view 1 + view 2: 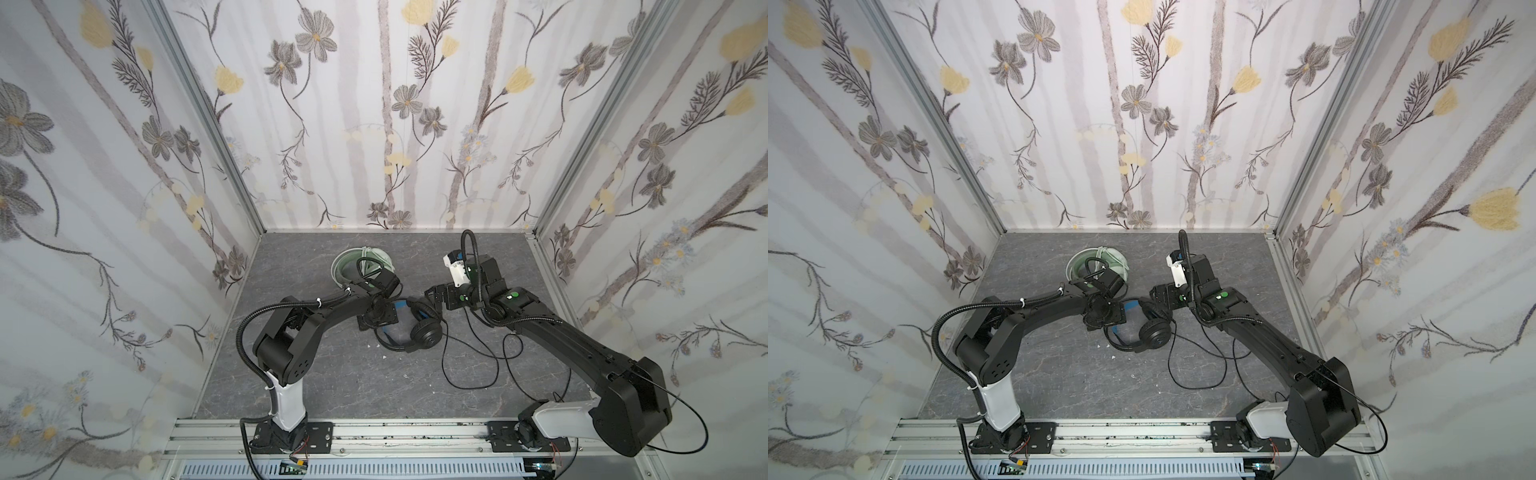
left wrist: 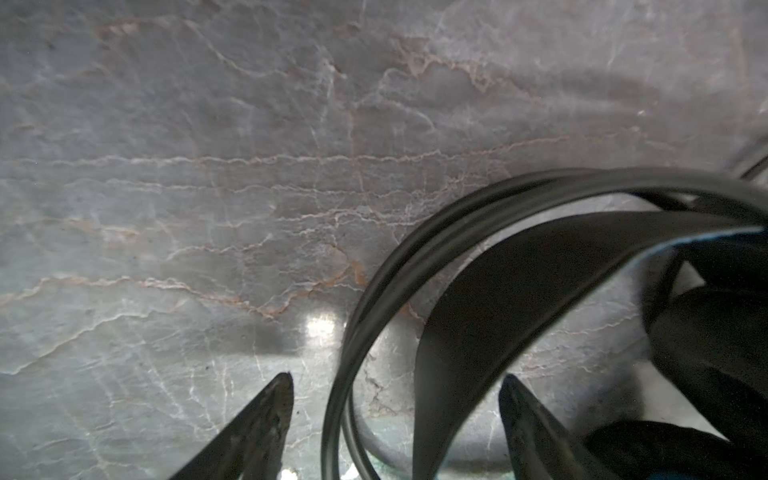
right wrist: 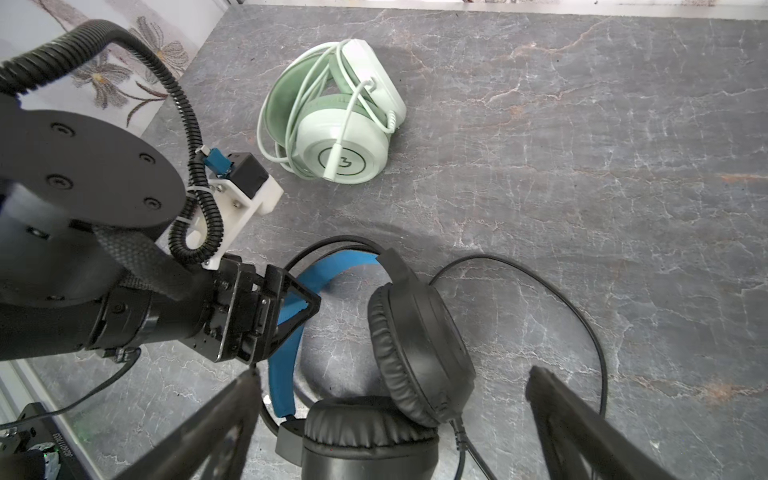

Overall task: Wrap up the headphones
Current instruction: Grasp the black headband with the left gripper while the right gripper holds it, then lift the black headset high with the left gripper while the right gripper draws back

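Black headphones (image 1: 424, 332) lie flat between both arms, thin cable (image 3: 486, 257) sprawled loose to their near right. Left gripper (image 2: 395, 377) straddles their headband (image 2: 498, 282), jaws parted, not yet clamped; right gripper (image 3: 393, 370) hovers wide and empty over the earcups (image 3: 419, 349). Mint headphones (image 3: 345, 153), cable wound round, lie beyond them.

Bright even light, soft shadows, tabletop (image 2: 320, 328) glare, wrist-view blur

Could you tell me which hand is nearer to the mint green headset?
Left. The left hand straddles the black headset, next to the mint green headset; the right hand hovers above the black headset, farther away.
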Tool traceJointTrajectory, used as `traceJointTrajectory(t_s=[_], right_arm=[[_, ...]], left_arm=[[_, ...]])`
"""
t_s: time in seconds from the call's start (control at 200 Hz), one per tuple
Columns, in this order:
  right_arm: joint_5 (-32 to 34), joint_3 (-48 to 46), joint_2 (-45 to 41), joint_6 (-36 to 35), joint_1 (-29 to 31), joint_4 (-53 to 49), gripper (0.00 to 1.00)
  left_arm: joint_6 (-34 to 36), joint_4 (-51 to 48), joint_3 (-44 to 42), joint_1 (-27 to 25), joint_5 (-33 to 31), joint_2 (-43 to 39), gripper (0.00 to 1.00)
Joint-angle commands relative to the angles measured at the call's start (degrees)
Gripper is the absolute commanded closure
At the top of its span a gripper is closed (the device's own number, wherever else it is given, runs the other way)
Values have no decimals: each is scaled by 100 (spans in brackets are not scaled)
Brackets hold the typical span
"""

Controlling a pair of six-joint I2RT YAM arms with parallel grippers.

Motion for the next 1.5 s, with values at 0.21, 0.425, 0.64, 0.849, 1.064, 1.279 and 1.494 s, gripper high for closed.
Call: traceJointTrajectory(t_s=[0.21, 0.425, 0.64, 0.849, 1.064, 1.279, 1.494], right_arm=[[-254, -350, -200, 190, -166, 551, 0], [-255, -368, -200, 206, -220, 591, 0], [-226, -377, -239, 223, -292, 605, 0], [-222, -445, -276, 202, -328, 596, 0], [-266, -752, -423, 117, -398, 660, 0], [-760, -1217, -1070, -96, -416, 1085, 1], [-1199, -1922, -2371, -262, -417, 1764, 0]], left_arm=[[46, -481, 270, -69, -666, 465, 39], [207, -588, 404, -77, -793, 733, 62], [216, -528, 264, -96, -782, 733, 77], [216, -395, 59, -119, -806, 540, 98], [443, -375, -45, -142, -966, 68, 100], [918, -529, -31, -148, -969, -901, 100], [1370, -726, 101, -162, -754, -1920, 100]])
